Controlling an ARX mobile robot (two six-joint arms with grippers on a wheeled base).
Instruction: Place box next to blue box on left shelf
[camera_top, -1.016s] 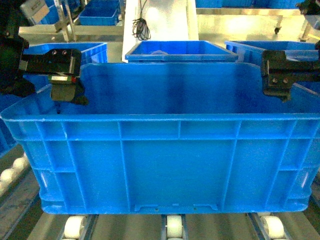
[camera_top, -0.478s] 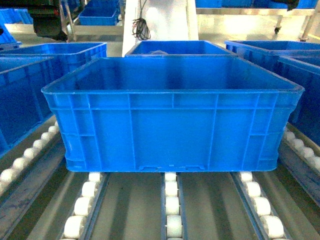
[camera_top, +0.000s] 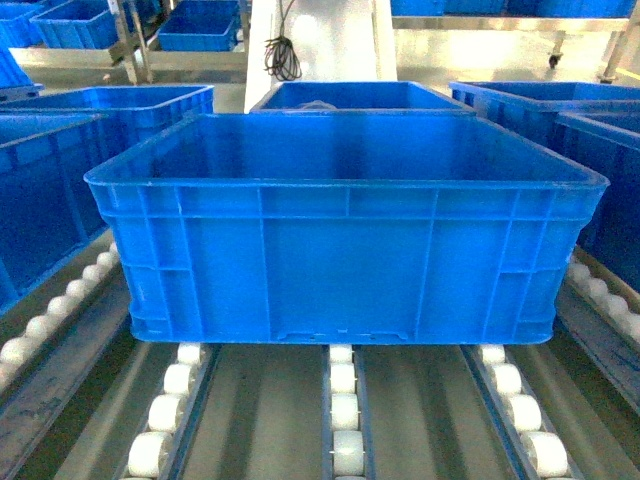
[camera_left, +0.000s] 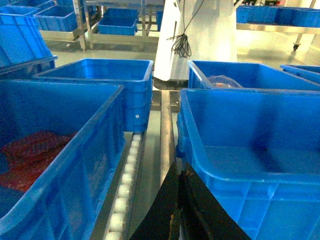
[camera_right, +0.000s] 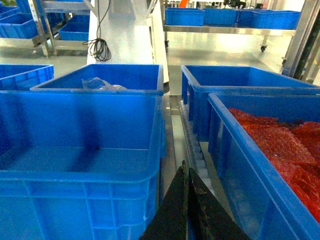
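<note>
box (camera_top: 345, 240) is set on roller shelf (camera_top: 343, 420), long side across | left gripper (camera_left: 181, 210) and right gripper (camera_right: 188, 210) are seen pressed closed, empty, raised clear of box, one each side

Blue crate (camera_top: 345, 260): big rect. plastic box, thick rim, walls ribbed into rect. panels, two small slots at bottom edge of near wall. Sits upright and level, open top, inside looks empty. Rests on the roller rack (camera_top: 343, 400): grey metal w/ parallel lanes of small white rollers in steel tracks; crate spans approx. three lanes, centre lane under its middle. In left wrist view the crate (camera_left: 255, 150) shows its left corner, a roller lane (camera_left: 127, 170) just beside it. In right wrist view crate (camera_right: 80, 150) fills the left half.
</note>
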